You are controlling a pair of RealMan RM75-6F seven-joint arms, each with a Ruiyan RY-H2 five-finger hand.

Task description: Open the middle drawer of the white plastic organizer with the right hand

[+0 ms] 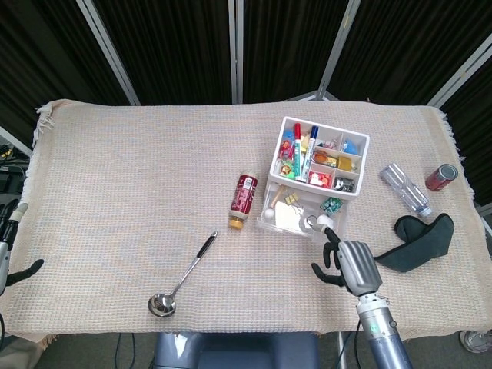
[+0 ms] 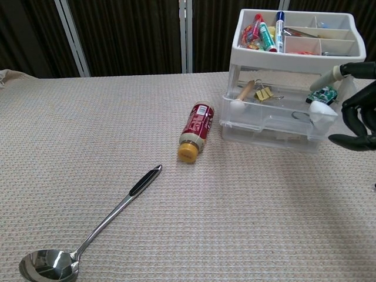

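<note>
Head view: right hand [image 1: 347, 261] just in front of middle drawer [image 1: 296, 215], fingers curled, fingertip at drawer front; pull axis toward robot.

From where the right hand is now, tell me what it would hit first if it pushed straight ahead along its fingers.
The right hand points away from the robot at the white plastic organizer. It would probably meet the pulled-out middle drawer first, near its right front corner. How close the fingertips already are is unclear.

The head view looked steeply down from 6 o'clock over the whole table [image 1: 138, 154]; the chest view sat low, near, facing 12. Both shared the organizer [image 1: 319, 181].
</note>
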